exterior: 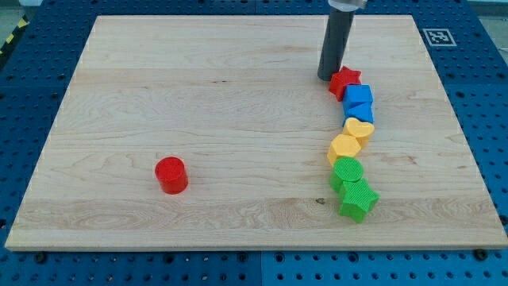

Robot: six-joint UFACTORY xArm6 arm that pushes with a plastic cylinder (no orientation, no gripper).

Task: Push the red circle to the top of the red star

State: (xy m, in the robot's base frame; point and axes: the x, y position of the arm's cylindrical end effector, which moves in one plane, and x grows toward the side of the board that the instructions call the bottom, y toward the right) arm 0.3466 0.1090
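The red circle (171,175) stands alone on the wooden board at the view's lower left. The red star (345,81) lies at the view's upper right, at the head of a curved line of blocks. My tip (327,77) rests on the board just left of the red star, touching or nearly touching it. It is far from the red circle, up and to the right of it.
Below the red star runs a chain of blocks: a blue cube (359,95), a blue block (361,112), a yellow heart (359,129), a yellow hexagon (344,148), a green circle (348,171) and a green star (358,198). The board's right edge (452,119) is close by.
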